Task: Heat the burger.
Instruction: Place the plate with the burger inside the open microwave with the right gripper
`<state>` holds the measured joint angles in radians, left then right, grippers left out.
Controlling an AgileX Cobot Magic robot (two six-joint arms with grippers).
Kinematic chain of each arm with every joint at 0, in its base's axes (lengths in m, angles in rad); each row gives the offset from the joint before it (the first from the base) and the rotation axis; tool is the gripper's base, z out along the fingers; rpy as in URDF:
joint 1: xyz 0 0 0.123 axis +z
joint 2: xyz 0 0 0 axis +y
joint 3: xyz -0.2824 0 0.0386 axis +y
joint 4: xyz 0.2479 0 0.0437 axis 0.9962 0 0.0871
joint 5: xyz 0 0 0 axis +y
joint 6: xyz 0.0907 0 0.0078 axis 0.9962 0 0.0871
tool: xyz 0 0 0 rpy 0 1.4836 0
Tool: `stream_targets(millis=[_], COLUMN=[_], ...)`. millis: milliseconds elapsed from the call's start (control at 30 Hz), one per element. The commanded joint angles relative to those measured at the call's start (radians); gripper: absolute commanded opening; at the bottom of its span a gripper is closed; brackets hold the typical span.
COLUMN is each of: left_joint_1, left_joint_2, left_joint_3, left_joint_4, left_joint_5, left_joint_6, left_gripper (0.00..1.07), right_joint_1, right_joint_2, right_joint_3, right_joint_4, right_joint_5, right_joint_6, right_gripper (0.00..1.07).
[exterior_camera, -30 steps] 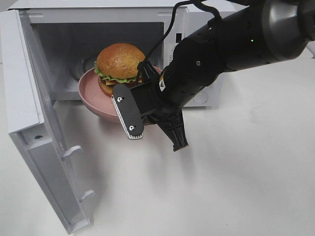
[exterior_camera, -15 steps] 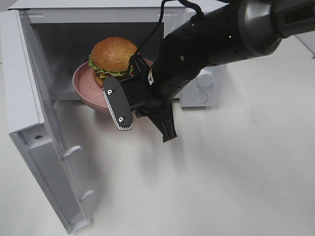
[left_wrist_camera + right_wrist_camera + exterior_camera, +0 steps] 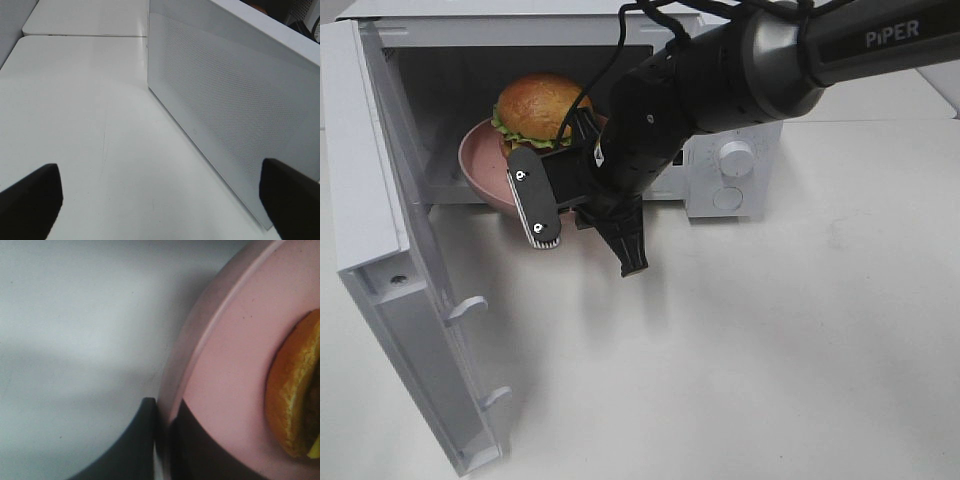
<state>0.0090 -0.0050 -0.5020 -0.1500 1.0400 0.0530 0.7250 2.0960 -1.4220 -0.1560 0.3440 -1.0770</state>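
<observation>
Right fingers (image 3: 134, 450): pinching the rim of the pink plate (image 3: 220, 365), one on its outer side and one on its inner.
Left fingers (image 3: 30, 200): spread wide, holding nothing, well above the tabletop (image 3: 75, 110).

Item 1, burger (image 3: 535, 108): upright on the pink plate, just inside the mouth of the microwave (image 3: 450, 90). We see the bun, the lettuce frill and a strip of cheese.
Item 2, pink plate: partway through the opening, with its front edge out over the sill.
Item 3, microwave: cavity open, door (image 3: 380, 200) swung fully out to the left of the high view. Two knobs (image 3: 737, 156) sit on the panel beside the cavity.

Progress, as we judge it:
- Done: the door is open, the plate is gripped, and the burger is at the cavity.
- Left: push the plate further in and set it down, release it and draw the arm back, close the door, and turn a knob.

Not made out:
- We cannot tell whether the plate rests on the cavity floor or is carried clear of it.
- The right arm (image 3: 720, 70) covers the plate's right side and the burger's lower right.
- The high view does not show the pinch itself, and the right wrist view shows only a slice of the bun.
- The left arm is absent from the high view. Its own camera faces a white dotted panel (image 3: 235, 100), which we take for the door's outer face, though we are not certain.
</observation>
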Motion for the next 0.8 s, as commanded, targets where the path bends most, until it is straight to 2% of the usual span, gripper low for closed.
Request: stream_targets(millis=[33,467,800], left_joint_1=[0.002,0.002,0.002], left_joint_2=[-0.02,-0.02,-0.02], left_joint_3=[0.002,0.002,0.002], left_joint_4=[0.0,0.0,0.0], left_joint_5=[-0.003,-0.003,-0.003], left_joint_6=[-0.006,-0.006,-0.006], left_gripper=[1.0,1.0,1.0], right_joint_1=[0.0,-0.002,-0.002], right_joint_2=[0.018,0.127,0.189], right_joint_3=[-0.076,-0.264,-0.351], right_joint_4=[-0.045,-0.095,-0.119], right_joint_5=[-0.013,0.065,0.073], right_joint_6=[0.026,0.148,0.157], right_gripper=[0.0,0.0,0.0])
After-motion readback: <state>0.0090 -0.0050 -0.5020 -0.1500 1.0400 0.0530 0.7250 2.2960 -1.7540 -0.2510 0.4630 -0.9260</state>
